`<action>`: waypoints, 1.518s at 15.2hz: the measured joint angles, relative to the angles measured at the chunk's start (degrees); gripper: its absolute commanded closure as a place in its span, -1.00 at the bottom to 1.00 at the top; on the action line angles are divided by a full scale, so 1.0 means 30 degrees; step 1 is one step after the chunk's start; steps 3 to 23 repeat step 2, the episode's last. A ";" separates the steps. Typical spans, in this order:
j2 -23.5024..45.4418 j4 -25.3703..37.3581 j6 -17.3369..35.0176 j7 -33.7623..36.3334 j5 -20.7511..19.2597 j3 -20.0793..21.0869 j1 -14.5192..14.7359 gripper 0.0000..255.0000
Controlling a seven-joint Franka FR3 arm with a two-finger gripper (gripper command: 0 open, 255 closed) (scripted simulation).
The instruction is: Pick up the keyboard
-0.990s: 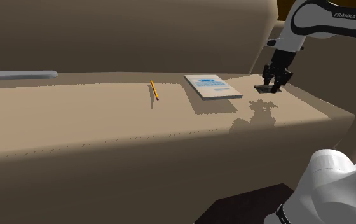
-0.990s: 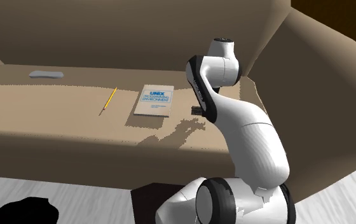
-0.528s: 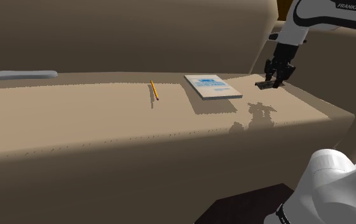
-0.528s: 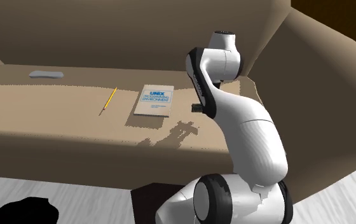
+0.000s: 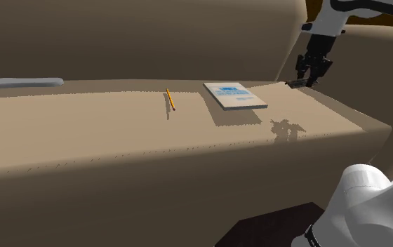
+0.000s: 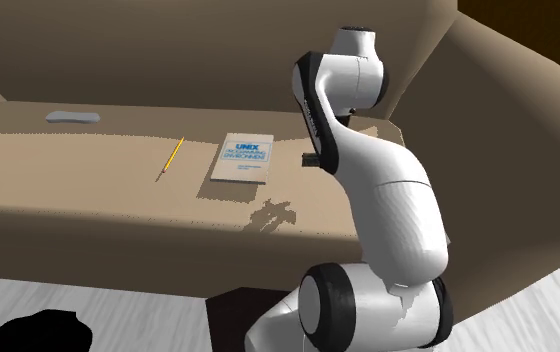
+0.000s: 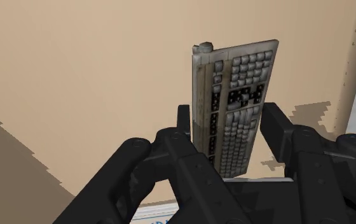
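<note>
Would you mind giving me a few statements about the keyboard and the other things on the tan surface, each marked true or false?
1. The fingers clasp the keyboard between them. True.
2. The keyboard lies flat on the tan surface. False: it is held up, clear of the surface, and its shadow falls below it.
3. In the shoulder view, the pencil lies between the book and the grey flat object. True.
4. The book rests on top of the pencil. False: they lie apart, side by side on the surface.
</note>
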 measured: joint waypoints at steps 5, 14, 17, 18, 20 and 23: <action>0.0198 0.0501 -0.0316 -0.0086 0.0072 -0.0041 0.0062 1.00; 0.0198 0.0501 -0.0316 -0.0086 0.0072 -0.0041 0.0062 1.00; 0.0198 0.0501 -0.0316 -0.0086 0.0072 -0.0041 0.0062 1.00; 0.0198 0.0501 -0.0316 -0.0086 0.0072 -0.0041 0.0062 1.00; 0.0198 0.0501 -0.0316 -0.0086 0.0072 -0.0041 0.0062 1.00; 0.0198 0.0501 -0.0316 -0.0086 0.0072 -0.0041 0.0062 1.00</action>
